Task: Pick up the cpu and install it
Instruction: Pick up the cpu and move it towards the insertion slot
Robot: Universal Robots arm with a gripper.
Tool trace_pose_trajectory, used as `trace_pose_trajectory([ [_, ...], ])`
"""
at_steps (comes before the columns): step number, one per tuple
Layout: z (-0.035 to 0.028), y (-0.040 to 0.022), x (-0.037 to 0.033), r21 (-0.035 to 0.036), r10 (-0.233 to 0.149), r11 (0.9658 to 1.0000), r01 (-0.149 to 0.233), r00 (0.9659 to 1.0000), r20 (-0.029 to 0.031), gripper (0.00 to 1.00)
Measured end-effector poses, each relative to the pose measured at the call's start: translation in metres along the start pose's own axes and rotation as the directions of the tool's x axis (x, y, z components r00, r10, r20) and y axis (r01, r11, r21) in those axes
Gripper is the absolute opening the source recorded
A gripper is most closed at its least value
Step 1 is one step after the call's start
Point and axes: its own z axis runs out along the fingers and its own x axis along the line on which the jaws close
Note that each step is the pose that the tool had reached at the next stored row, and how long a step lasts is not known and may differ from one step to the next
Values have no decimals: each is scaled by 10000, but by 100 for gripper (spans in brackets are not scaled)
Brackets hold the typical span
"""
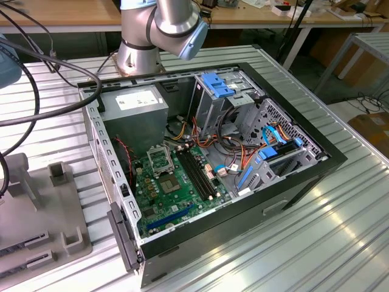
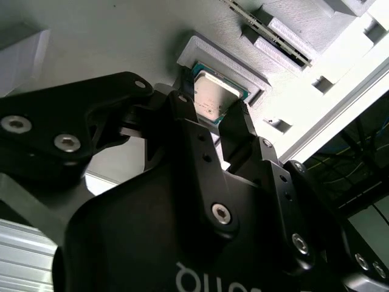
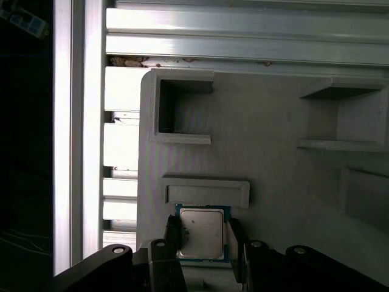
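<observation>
In both wrist views the cpu (image 3: 200, 233) (image 2: 214, 97), a small square chip with a silver-grey top, lies in a raised grey nest (image 2: 209, 56) on a pale fixture plate. My gripper (image 3: 202, 238) (image 2: 211, 117) straddles it. One black finger (image 3: 172, 236) presses one edge of the chip and the other finger (image 3: 234, 237) presses the opposite edge, with no gap showing. In the exterior view the green motherboard (image 1: 176, 188) lies in the open computer case, its silver socket frame (image 1: 159, 159) open and hollow.
The black computer case (image 1: 292, 182) lies on a ribbed metal table with cables, drive bays and long black memory slots (image 1: 197, 173) inside. A grey fixture plate (image 1: 36, 207) with raised blocks sits at the exterior view's left. The arm's base (image 1: 143, 52) stands behind the case.
</observation>
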Motion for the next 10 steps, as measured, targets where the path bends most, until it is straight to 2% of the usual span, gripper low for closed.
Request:
trace_pose_trajectory([
  [2, 0, 0, 0, 0, 0, 10000, 0, 10000, 0, 45],
  [3, 0, 0, 0, 1, 0, 10000, 0, 10000, 0, 51],
  [10, 25, 1, -1, 2, -1, 10000, 1, 10000, -1, 51],
])
